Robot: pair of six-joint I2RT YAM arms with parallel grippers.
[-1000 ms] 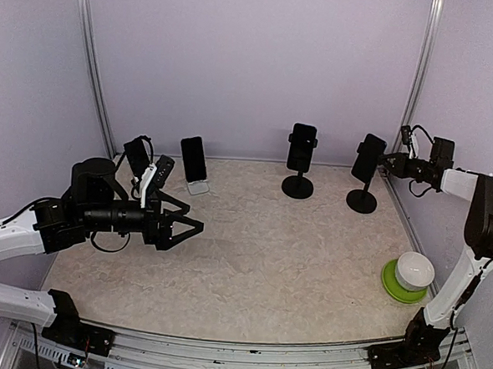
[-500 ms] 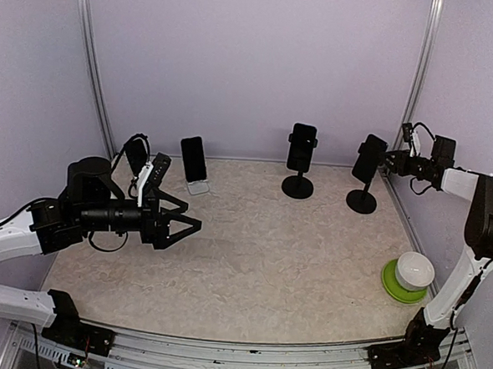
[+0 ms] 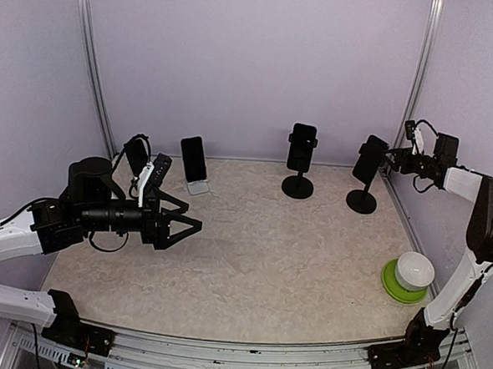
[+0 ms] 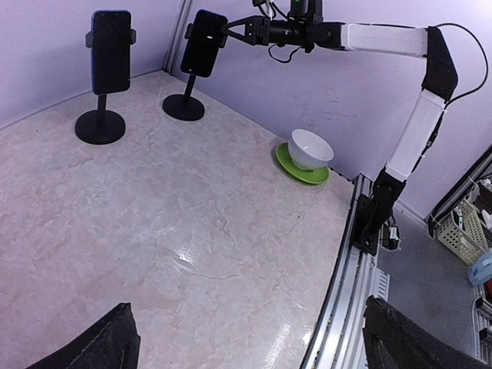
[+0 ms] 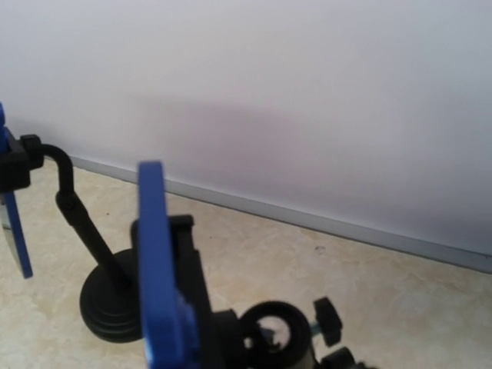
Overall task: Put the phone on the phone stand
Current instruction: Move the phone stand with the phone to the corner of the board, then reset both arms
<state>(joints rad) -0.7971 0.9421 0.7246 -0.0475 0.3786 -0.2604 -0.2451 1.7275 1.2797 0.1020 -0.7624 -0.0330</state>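
Right gripper [image 3: 389, 164] hangs just beside the top of the phone stand [image 3: 362, 200], jaws parted and empty; whether a fingertip grazes the phone [image 3: 369, 159] is too small to tell; the phone sits upright on that stand; left gripper [image 3: 187, 229], well apart from the stand, gapes wide, holding nothing.

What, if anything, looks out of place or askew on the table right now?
Nothing spilled or damaged. The right phone leans sideways in its stand, unlike the upright middle phone; the bowl sits squarely on its plate.
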